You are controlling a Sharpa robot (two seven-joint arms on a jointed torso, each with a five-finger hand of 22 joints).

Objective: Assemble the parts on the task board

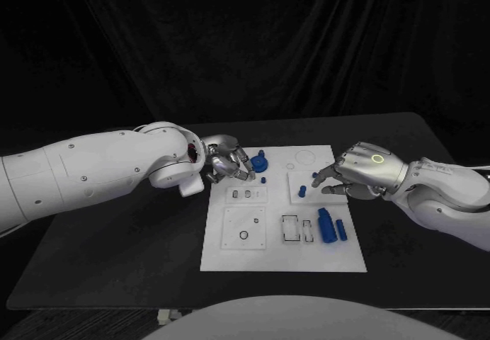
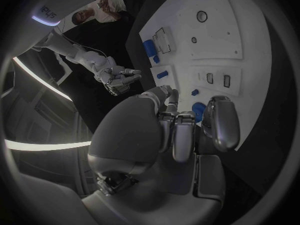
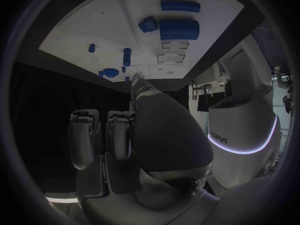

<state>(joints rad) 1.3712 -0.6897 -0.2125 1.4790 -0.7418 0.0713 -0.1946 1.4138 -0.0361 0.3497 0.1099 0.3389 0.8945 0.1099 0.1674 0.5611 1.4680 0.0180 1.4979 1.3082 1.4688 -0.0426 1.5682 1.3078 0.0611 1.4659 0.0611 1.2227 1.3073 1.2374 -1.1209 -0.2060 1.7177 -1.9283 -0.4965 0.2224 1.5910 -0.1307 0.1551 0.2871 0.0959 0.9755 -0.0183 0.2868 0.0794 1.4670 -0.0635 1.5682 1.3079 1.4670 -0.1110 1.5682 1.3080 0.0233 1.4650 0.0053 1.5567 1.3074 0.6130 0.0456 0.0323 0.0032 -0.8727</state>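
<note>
Now left hand (image 1: pixel 226 164) is near part (image 1: pixel 259 163) (blue).

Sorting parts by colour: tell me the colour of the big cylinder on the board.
Blue; the big cylinder shows best in the head view.

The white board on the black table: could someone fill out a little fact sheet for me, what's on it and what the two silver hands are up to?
Board: white rectangular task board at the centre of the black table.
Near right corner: large blue cylinder lying beside a thinner blue pin.
Far edge: round blue flanged part, by the left hand's fingertips.
Left hand: at the board's far left corner; contact unclear.
Right hand: over the right edge, fingers apart, holding nothing.
Small blue peg: lies below the right hand's fingers.
</note>
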